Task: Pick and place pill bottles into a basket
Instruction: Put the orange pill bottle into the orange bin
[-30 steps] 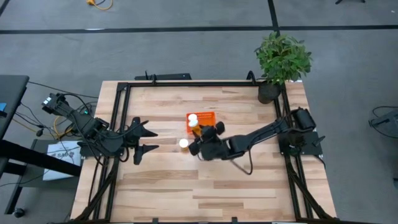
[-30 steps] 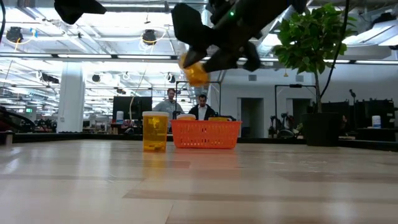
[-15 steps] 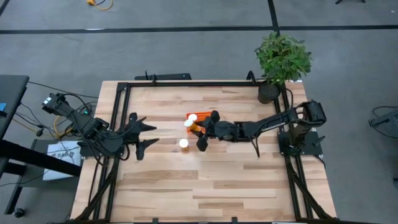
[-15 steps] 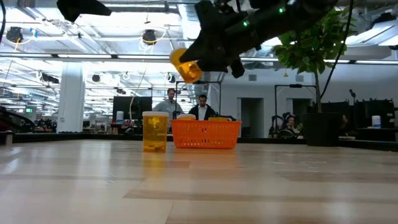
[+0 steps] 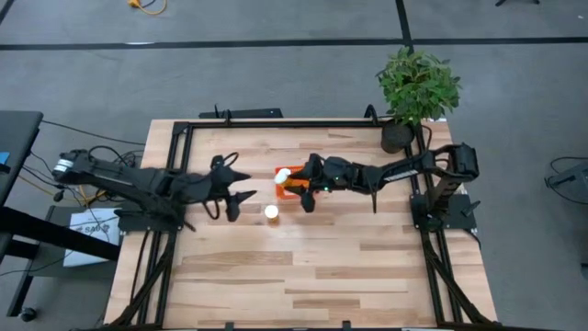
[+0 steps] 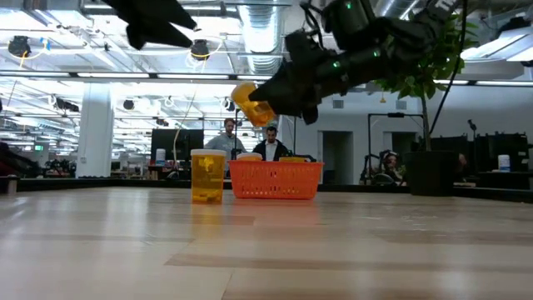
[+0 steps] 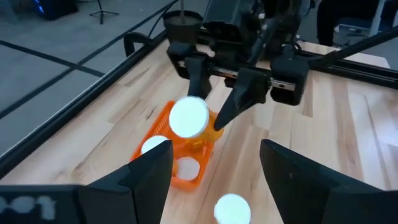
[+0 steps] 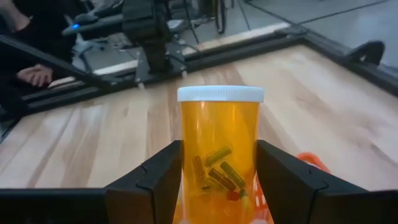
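one amber, white-capped pill bottle (image 6: pixel 252 102) is hanging tilted over the orange mesh basket (image 6: pixel 276 180); another bottle (image 6: pixel 207 175) is standing upright just beside the basket.

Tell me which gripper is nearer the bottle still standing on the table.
Right. The left gripper hangs open well above the standing bottle; the right gripper holds another bottle above the basket.
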`<act>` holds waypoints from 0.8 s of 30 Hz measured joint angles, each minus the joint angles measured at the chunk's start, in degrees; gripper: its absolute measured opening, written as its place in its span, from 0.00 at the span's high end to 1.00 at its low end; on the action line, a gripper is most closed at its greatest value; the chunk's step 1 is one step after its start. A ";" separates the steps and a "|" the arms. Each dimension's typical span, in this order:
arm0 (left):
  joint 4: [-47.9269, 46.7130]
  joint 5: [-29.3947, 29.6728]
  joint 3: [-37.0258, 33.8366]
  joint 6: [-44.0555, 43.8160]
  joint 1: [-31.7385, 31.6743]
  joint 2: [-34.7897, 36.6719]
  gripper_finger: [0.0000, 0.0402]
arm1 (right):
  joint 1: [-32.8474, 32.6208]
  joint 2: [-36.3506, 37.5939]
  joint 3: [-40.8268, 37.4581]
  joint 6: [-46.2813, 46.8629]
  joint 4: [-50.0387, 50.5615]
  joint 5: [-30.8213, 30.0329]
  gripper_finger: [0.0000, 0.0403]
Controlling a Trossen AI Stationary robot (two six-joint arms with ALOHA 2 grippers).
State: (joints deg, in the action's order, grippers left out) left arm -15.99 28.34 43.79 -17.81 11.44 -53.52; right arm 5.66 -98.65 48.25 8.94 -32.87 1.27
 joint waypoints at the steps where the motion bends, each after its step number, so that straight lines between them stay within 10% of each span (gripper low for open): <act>1: 0.84 -1.09 0.00 0.29 -0.97 -0.67 0.42 | 0.60 0.00 -0.61 -0.12 -0.49 1.33 0.54; 24: 10.32 -9.45 -0.02 5.31 -8.70 -2.86 0.42 | 17.88 0.00 -1.75 0.97 -0.99 28.80 0.53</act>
State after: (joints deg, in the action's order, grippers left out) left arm -5.67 18.89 43.77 -12.50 2.74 -56.38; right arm 23.55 -98.65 46.50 9.91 -33.86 30.07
